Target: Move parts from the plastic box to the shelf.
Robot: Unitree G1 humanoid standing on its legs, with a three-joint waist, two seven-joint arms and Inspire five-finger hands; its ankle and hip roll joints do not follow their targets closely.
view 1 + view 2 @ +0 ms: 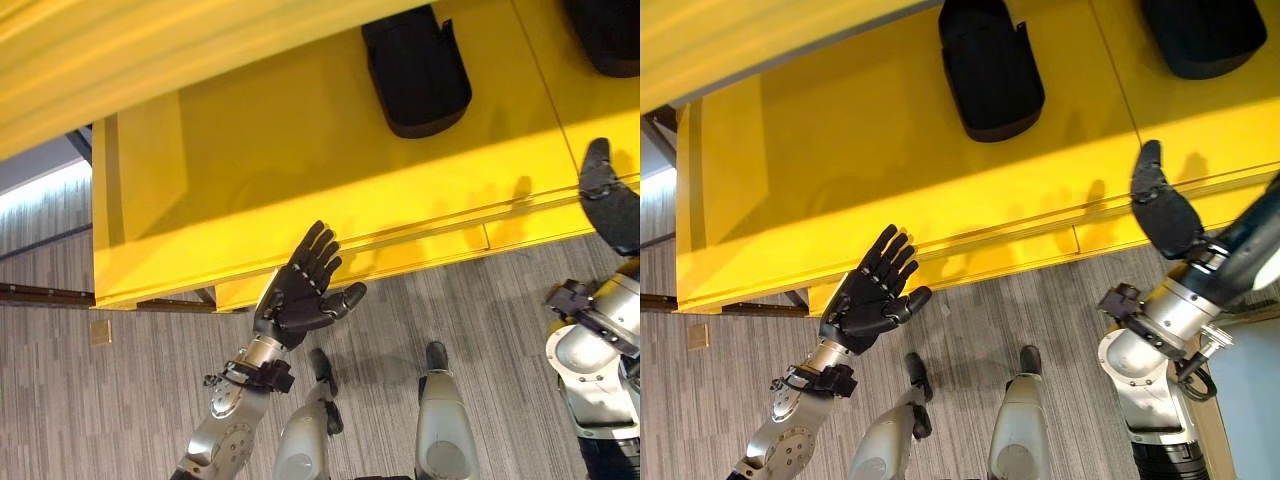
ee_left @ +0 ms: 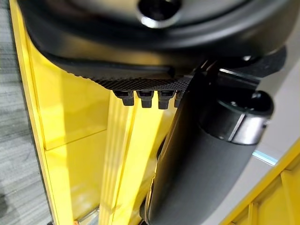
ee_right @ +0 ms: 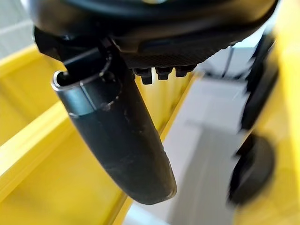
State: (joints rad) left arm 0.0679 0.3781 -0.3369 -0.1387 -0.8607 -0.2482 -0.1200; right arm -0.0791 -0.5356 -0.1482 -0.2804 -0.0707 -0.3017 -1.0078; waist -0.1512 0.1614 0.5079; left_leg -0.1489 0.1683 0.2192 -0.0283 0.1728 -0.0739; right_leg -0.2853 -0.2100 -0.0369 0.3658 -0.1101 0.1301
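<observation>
You are looking down on the yellow shelf, which is taking up the upper part of both eye views, its front lip running across above the grey floor. Two black parts are lying on it: one part is sitting on the shelf's flat surface near the top middle, a dark, rounded, shoe-like shape with a raised rim, and a second part is showing at the top right corner, cut by the edge. Neither hand is touching either of them.

Your left hand is hanging in front of the shelf's front lip, palm up toward the camera, with its fingers straight and spread and the thumb sticking out to the side. It is holding nothing, and you cannot tell whether the fingertips are touching the lip.

Your right hand is reaching up over the shelf's front edge at the right, its fingers stretched out straight and close together, empty as well. In the right wrist view the thumb is standing straight out over the yellow surface, and the fingers beside it are not curling round anything.
</observation>
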